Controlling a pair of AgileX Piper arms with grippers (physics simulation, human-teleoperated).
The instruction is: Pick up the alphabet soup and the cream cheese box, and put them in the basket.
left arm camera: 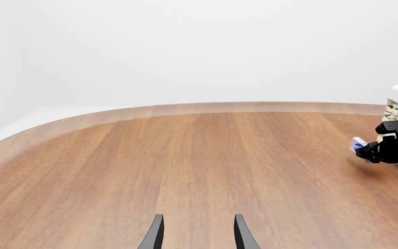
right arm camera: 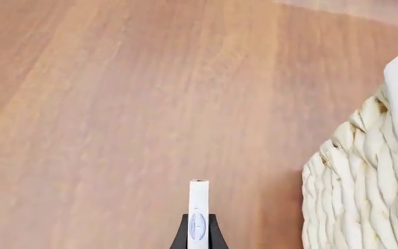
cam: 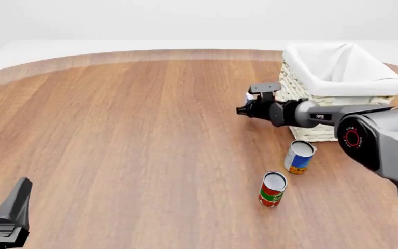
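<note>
Cream cheese box is pinched edge-on between the closed jaws of the right gripper, sticking out past the fingertips; in the left wrist view it shows as a small blue-white bit at the gripper's tip. Gripper is off the table, just beside the near-left corner of the basket but outside it and, as far as I can tell, no higher than the rim. Step in hand, by my read: carrying the box to the basket, not yet over the opening. Next move calls for lifting clear of the cloth-lined rim, swinging over the inside, then opening; going straight across risks clipping the woven wall. Alphabet soup stands on the table near the basket's front side, untouched, with a red and green can just in front of it. Left gripper sits low, well apart from everything, jaws parted and holding nothing.
</note>
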